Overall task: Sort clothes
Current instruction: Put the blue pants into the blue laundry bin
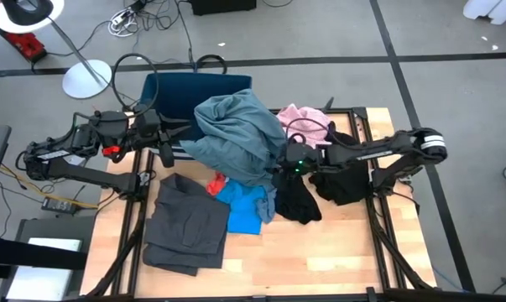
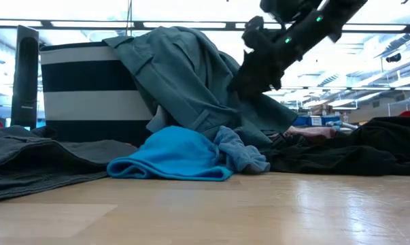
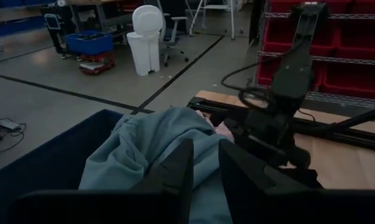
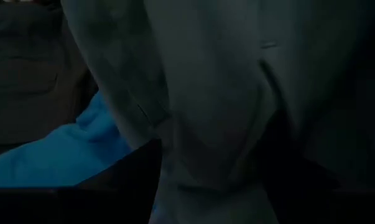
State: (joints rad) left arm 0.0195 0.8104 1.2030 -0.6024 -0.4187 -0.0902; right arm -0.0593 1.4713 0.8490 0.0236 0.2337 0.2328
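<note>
A grey-blue garment [image 1: 236, 134] is draped over the rim of the dark blue bin [image 1: 173, 92], and its lower part reaches the table [image 2: 191, 75]. My left gripper [image 1: 184, 138] is level at the bin's near rim, narrowly open, with its fingertips just short of the garment [image 3: 143, 149]. My right gripper [image 1: 275, 168] is open against the garment's right side [image 4: 218, 93], with cloth between its fingers. A bright blue garment [image 1: 246, 208], a red-orange piece [image 1: 217, 183], a dark grey garment [image 1: 185, 222], a black garment [image 1: 299, 201] and a pink one [image 1: 301, 117] lie on the table. My right gripper has a hanging fold of the grey-blue garment [image 4: 212, 155] between its spread fingers [image 4: 137, 174], coming slanted down from the table's right side. I cannot tell whether the fingers touch the cloth.
More black cloth [image 1: 349, 180] lies under the right arm. The striped bin wall [image 2: 82, 88] stands at the table's far left. Bare wood [image 1: 320, 252] lies along the near edge. A lamp stand [image 1: 86, 77] and cables are on the floor beyond.
</note>
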